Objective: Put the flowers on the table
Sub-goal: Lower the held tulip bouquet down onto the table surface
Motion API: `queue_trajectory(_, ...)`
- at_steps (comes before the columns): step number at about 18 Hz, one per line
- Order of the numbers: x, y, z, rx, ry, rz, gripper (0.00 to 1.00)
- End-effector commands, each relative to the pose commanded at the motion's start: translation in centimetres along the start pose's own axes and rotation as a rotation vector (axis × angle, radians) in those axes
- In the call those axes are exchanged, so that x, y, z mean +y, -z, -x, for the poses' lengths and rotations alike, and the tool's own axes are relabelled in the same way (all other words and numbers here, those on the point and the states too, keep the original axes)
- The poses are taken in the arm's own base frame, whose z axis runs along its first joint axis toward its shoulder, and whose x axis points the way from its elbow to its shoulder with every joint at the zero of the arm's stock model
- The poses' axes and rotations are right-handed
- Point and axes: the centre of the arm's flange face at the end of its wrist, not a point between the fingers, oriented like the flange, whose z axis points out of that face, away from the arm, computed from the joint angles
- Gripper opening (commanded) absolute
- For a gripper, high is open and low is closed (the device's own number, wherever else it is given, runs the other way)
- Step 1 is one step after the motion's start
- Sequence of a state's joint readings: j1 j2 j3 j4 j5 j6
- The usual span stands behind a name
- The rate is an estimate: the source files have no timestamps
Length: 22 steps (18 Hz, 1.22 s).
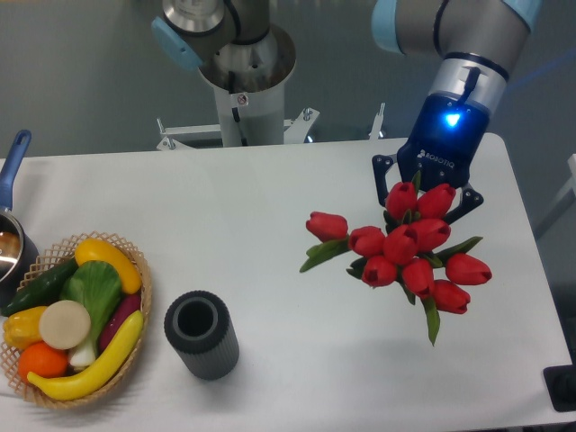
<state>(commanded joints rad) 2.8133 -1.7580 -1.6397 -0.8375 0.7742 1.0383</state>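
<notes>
Nearest me, the flowers (409, 252) hang heads-forward under my pincer (427, 193), seemingly pinching their stems above the worktop (270, 225).

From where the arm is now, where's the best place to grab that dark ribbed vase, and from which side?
Grip the vase across its ribbed cylindrical wall near the open rim, coming straight down from above. It stands upright and apart from the wicker basket, so both sides are free.

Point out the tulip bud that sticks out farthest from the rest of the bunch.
The leftmost bud of the flowers: it juts out alone toward the vase, a gap separating it from the clustered buds below the hand.
</notes>
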Motion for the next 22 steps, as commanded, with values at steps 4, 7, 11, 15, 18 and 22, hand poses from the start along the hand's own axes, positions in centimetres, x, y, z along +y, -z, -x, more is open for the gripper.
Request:
queue_trajectory(4,1.6,-1.1,-1.4,-0.03,-0.048,0.126,0.25)
queue_trajectory(7,2.2,-2.5,-2.3,-0.059,-0.085,0.253,0.25)
queue_trajectory(11,3.6,-6.5,-3.6,-0.083,-0.18,0.496,0.25)
queue_trajectory(15,5.9,-10.6,-3.9,-0.061,-0.246,0.692,0.25)
queue_trajectory(18,8.2,-13.7,-4.0,-0.046,-0.283,0.825,0.25)
queue_trajectory(22,10.2,-17.1,-4.4,-0.016,-0.307,0.91,0.25)
